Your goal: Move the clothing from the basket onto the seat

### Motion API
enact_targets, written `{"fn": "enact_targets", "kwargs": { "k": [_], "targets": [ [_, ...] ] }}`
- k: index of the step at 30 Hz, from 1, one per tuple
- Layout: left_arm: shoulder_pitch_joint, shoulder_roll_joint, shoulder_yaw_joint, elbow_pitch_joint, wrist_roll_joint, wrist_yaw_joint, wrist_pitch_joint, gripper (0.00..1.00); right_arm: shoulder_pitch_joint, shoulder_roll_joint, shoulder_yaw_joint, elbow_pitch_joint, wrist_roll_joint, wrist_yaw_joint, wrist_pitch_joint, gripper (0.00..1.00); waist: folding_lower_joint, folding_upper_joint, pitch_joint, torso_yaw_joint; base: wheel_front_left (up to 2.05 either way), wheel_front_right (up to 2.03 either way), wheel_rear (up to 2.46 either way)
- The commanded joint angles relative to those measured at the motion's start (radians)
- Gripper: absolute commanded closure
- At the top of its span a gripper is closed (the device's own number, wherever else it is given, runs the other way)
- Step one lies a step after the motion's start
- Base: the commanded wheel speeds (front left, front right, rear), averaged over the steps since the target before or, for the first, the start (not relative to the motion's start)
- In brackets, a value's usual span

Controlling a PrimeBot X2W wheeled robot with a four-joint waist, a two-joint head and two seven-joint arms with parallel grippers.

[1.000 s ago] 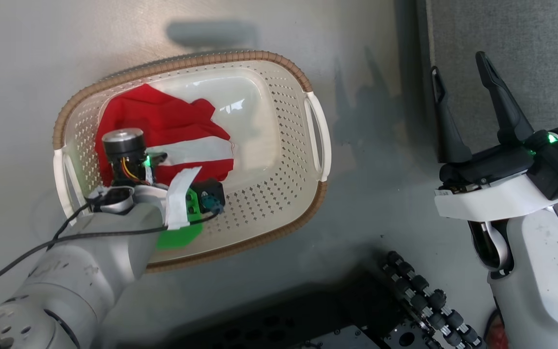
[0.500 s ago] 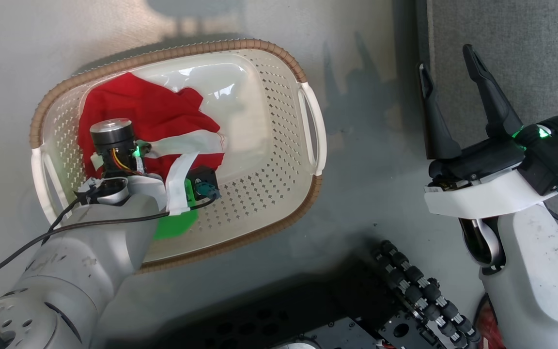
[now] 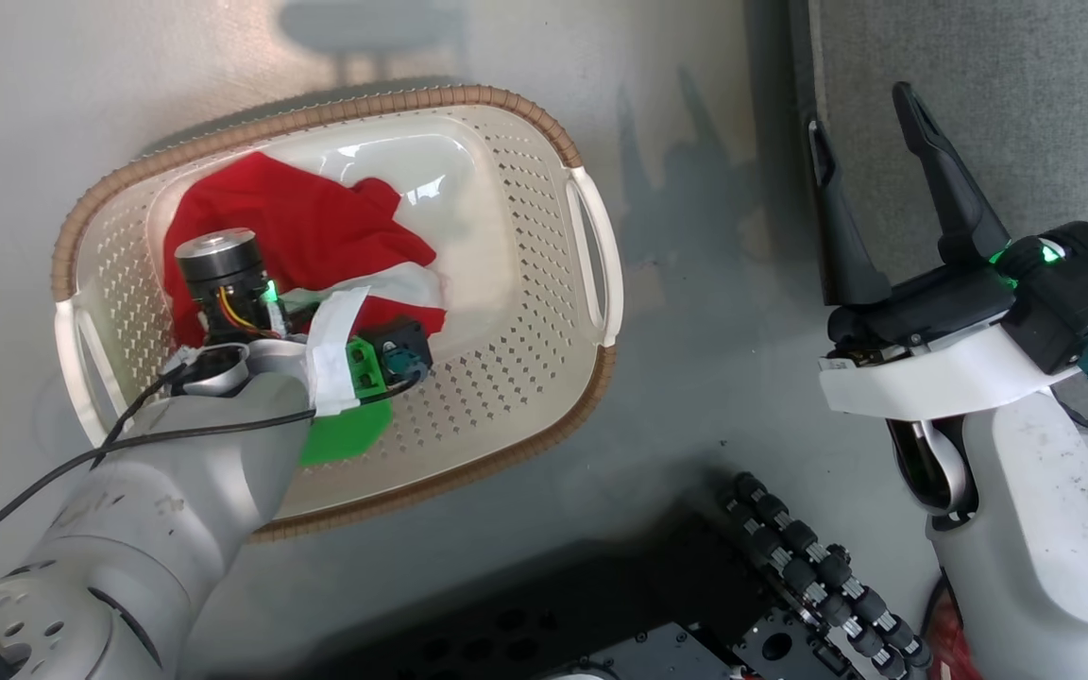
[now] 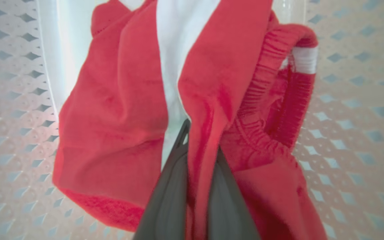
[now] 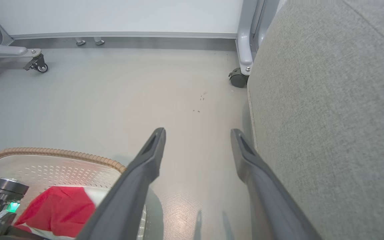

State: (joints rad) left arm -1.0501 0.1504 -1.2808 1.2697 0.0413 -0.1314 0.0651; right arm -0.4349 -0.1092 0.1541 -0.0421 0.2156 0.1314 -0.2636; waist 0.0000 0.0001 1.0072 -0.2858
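Observation:
The clothing [image 3: 308, 231], red with a white stripe, lies bunched in the left half of the cream basket [image 3: 355, 106] on the grey floor. My left arm reaches down into the basket, and its wrist hides the fingers in the head view. In the left wrist view my left gripper [image 4: 200, 143] is shut on a fold of the clothing [image 4: 112, 116], close above the perforated basket [image 4: 352, 100] floor. My right gripper [image 3: 861, 109] stands open and holds nothing, at the edge of the grey seat [image 3: 1026, 85]. In the right wrist view the right gripper [image 5: 197, 130] hangs over the floor beside the seat [image 5: 328, 100].
My base with black rollers [image 3: 808, 567] sits at the bottom of the head view. A caster wheel [image 5: 238, 79] on a grey frame leg stands by the seat's far corner. Another wheeled leg [image 5: 40, 66] is at the far left. Bare floor lies between basket and seat.
My left gripper has closed on the red fabric, which has bunched toward it. The head camera has shifted slightly. My right gripper stays open beside the seat.

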Motion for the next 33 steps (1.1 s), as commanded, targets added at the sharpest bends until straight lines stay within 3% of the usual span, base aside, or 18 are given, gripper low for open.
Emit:
{"fn": "enact_targets", "kwargs": {
  "k": [1, 10, 15, 22, 33],
  "targets": [
    [-0.005, 0.000, 0.008, -0.005, -0.022, 0.001, -0.022, 1.00, -0.008, 0.001, -0.005, 0.002, 0.003, -0.001, -0.001, 0.00, 0.0000, -0.0001, -0.022, 0.010, 0.00, 0.00, 0.00],
    [0.057, -0.029, 0.055, -0.037, -0.113, 0.013, -0.160, 1.00, 0.019, -0.007, -0.014, 0.010, -0.005, -0.001, -0.001, 0.00, 0.0000, -0.0001, -0.146, 0.052, 0.00, 0.00, 0.00],
    [0.127, -0.045, 0.106, -0.061, -0.186, 0.031, -0.267, 1.00, 0.063, -0.016, -0.022, 0.023, -0.012, -0.002, -0.001, 0.00, 0.0000, -0.0001, -0.267, 0.080, 0.00, 0.00, 0.00],
    [0.245, -0.059, 0.171, -0.126, -0.275, 0.047, -0.325, 1.00, 0.157, -0.029, -0.033, 0.041, -0.011, -0.001, -0.001, 0.00, 0.0000, -0.0001, -0.454, 0.118, 0.00, 0.00, 0.00],
    [0.481, -0.016, 0.326, -0.428, -0.389, 0.114, -0.330, 1.00, 0.300, -0.054, -0.014, 0.073, 0.000, -0.001, -0.001, 0.00, 0.0000, -0.0001, -0.735, 0.171, 0.00, 0.00, 0.00]
  ]
}}
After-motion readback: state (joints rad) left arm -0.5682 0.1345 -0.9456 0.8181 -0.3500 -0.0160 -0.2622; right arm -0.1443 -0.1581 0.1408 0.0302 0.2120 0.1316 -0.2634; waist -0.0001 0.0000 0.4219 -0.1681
